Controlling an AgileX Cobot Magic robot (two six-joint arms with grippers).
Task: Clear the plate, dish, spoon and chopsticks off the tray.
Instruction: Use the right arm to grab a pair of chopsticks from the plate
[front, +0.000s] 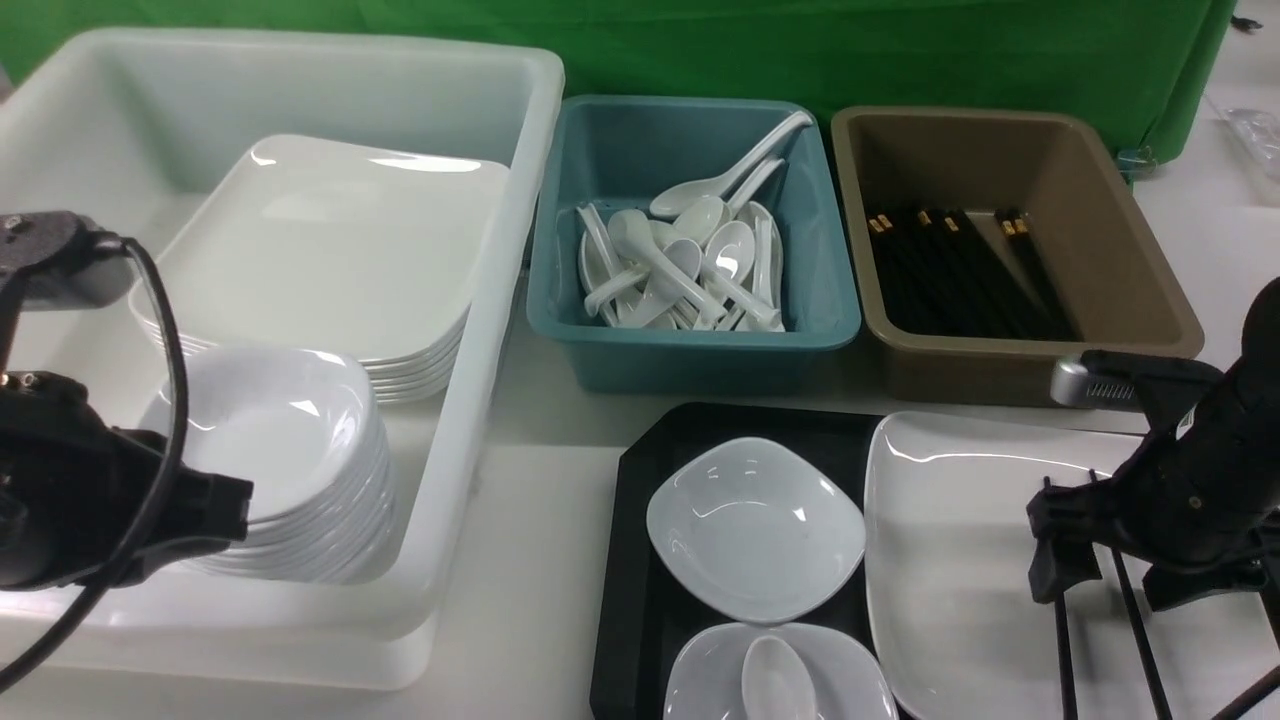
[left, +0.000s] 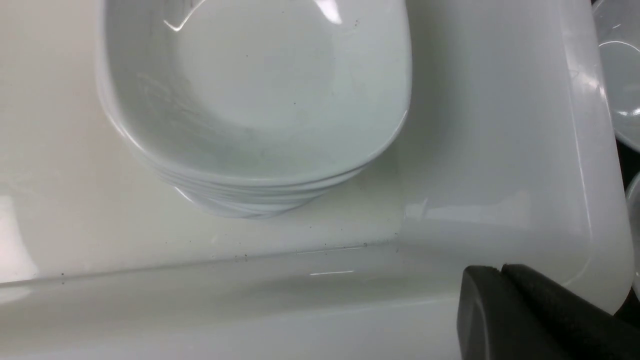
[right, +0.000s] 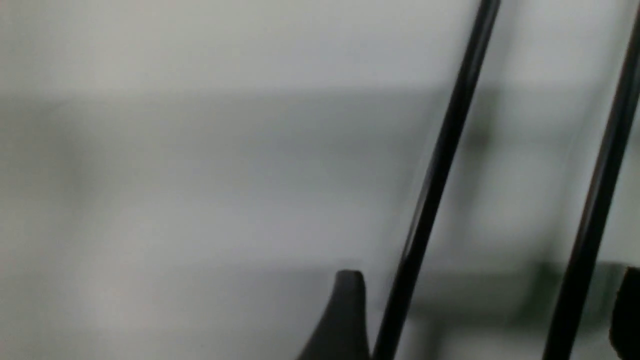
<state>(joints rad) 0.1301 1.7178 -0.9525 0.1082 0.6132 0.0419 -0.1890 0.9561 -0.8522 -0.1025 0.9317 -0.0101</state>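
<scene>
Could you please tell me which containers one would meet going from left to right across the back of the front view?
white tub → teal tub → brown tub

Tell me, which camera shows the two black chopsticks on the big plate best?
The right wrist view: both chopsticks run long and close-up, though blurred. The front view shows them partly hidden by the right pincer; the left wrist view shows none.
</scene>
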